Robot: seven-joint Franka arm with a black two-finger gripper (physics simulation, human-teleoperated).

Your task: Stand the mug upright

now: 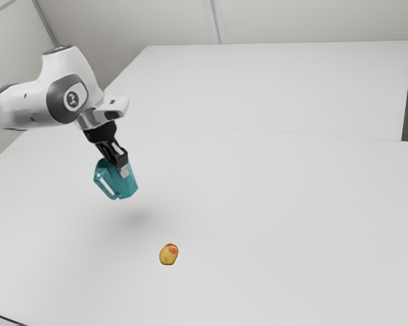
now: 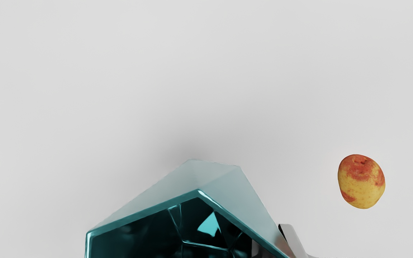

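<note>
The black two-finger claw [image 1: 124, 168] pinches the wall of the glossy teal faceted mug [image 1: 125, 187], tilted, at the claw's six o'clock in the exterior view.

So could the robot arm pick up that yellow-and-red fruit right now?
Probably not: its fingers are closed on the teal mug. Apart from that, nothing seems to block the way to the fruit.
</note>
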